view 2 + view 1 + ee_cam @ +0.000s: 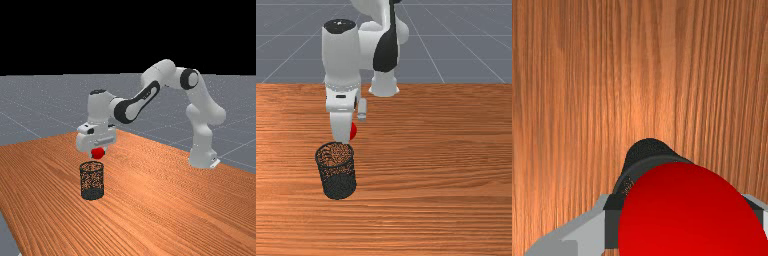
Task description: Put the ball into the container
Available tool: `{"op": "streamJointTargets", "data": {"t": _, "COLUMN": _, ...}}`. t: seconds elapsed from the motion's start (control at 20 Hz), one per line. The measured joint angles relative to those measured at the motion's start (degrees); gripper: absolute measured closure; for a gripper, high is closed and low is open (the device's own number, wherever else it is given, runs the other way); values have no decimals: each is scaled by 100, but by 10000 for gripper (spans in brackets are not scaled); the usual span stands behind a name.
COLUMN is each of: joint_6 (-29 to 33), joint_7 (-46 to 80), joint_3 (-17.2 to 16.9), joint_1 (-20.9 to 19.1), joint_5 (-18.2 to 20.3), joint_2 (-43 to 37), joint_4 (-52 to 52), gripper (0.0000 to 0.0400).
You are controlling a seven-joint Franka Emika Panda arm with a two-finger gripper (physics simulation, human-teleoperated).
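Just above the container (pixel 92 193) in the far view, my gripper (pixel 97 150) points down and holds the red ball (pixel 98 153). The front view has the ball (pixel 353 131) partly hidden behind the hand, with the black mesh container (pixel 339 186) upright below it. In the wrist view the gripper (pixel 685 225) has a finger against each side of the ball (pixel 687 215). The ball overlaps the container (pixel 646 149) there, hiding much of its rim. No part of the ball is inside the container.
The wooden table (pixel 446 165) extends around the container. In the far view the arm's base (pixel 202 156) stands at the right, and the arm reaches over the table from there.
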Motion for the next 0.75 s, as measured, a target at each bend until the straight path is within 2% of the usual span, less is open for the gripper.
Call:
{"op": "streamJointTargets", "data": {"t": 0.05, "joint_6": -91, "joint_7": 13, "joint_3": -4, "joint_1": 10, "joint_5": -8, "joint_2": 141, "joint_4": 231, "gripper": 121}}
{"op": "streamJointTargets", "data": {"t": 0.1, "joint_6": -570, "joint_7": -74, "joint_3": 69, "joint_1": -57, "joint_5": 123, "joint_2": 443, "joint_4": 800, "gripper": 120}}
{"op": "streamJointTargets", "data": {"t": 0.3, "joint_6": -1013, "joint_7": -156, "joint_3": 42, "joint_1": -123, "joint_5": 103, "joint_2": 824, "joint_4": 1341, "gripper": 120}}
{"op": "streamJointTargets", "data": {"t": 0.4, "joint_6": -795, "joint_7": -152, "joint_3": 43, "joint_1": -124, "joint_5": 107, "joint_2": 874, "joint_4": 1188, "gripper": 120}}
{"op": "streamJointTargets", "data": {"t": 0.45, "joint_6": -955, "joint_7": -147, "joint_3": 38, "joint_1": -122, "joint_5": 97, "joint_2": 1053, "joint_4": 1407, "gripper": 120}}
{"op": "streamJointTargets", "data": {"t": 0.55, "joint_6": -557, "joint_7": -148, "joint_3": 46, "joint_1": -124, "joint_5": 111, "joint_2": 1006, "joint_4": 1065, "gripper": 120}}
{"op": "streamJointTargets", "data": {"t": 0.6, "joint_6": -546, "joint_7": -146, "joint_3": 40, "joint_1": -125, "joint_5": 107, "joint_2": 1051, "joint_4": 1086, "gripper": 121}}
{"op": "streamJointTargets", "data": {"t": 0.65, "joint_6": -542, "joint_7": -150, "joint_3": 46, "joint_1": -121, "joint_5": 108, "joint_2": 1102, "joint_4": 1134, "gripper": 111}}
{"op": "streamJointTargets", "data": {"t": 0.7, "joint_6": -377, "joint_7": -151, "joint_3": 47, "joint_1": -124, "joint_5": 114, "joint_2": 1053, "joint_4": 1015, "gripper": 75}}
{"op": "streamJointTargets", "data": {"t": 0.75, "joint_6": -202, "joint_7": -155, "joint_3": 48, "joint_1": -133, "joint_5": 123, "joint_2": 991, "joint_4": 873, "gripper": 63}}
